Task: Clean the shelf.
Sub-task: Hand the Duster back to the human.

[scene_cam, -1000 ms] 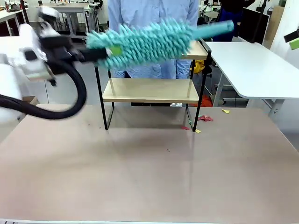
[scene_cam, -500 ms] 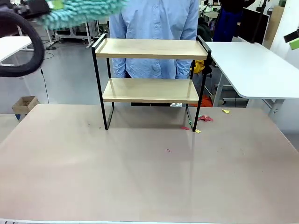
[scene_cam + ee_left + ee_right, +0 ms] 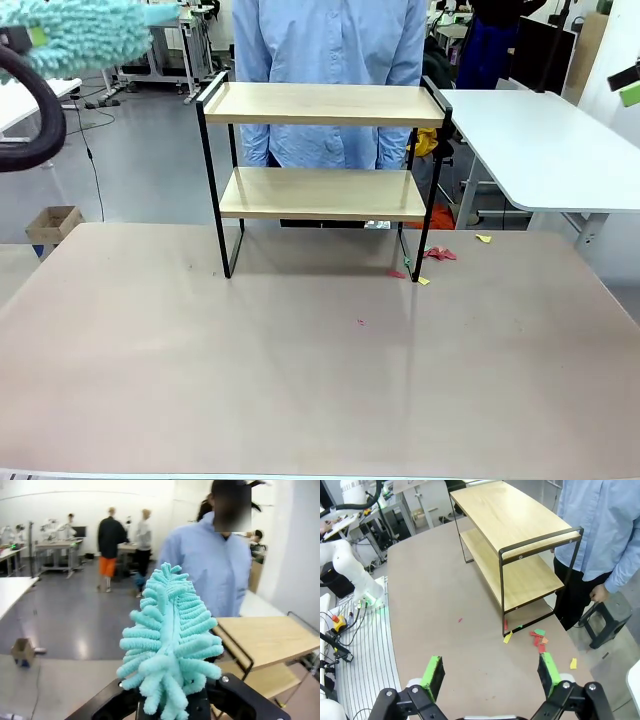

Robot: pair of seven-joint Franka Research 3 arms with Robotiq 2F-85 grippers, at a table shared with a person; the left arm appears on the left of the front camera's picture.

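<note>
The shelf [image 3: 320, 105] stands at the far middle of the table, two bare wooden boards in a black frame; it also appears as the shelf [image 3: 515, 530] and the shelf [image 3: 265, 640]. A fluffy teal duster [image 3: 80, 35] hangs in the air up at the far left, well clear of the shelf. My left gripper [image 3: 172, 705] is shut on the base of the duster [image 3: 170, 640], whose head points up and away. My right gripper [image 3: 491, 672] hovers high over the table's right side, open, with nothing between its green pads [image 3: 432, 675].
A person in a light blue shirt [image 3: 325, 40] stands right behind the shelf. Small coloured paper scraps [image 3: 440, 253] lie on the table by the shelf's right leg, with one tiny scrap [image 3: 361, 322] nearer the middle. A white side table [image 3: 540, 140] is at the right.
The left arm swung the duster off the shelf's top board, up and to the left, into the picture's top left corner. The shelf and the right gripper stayed put.
</note>
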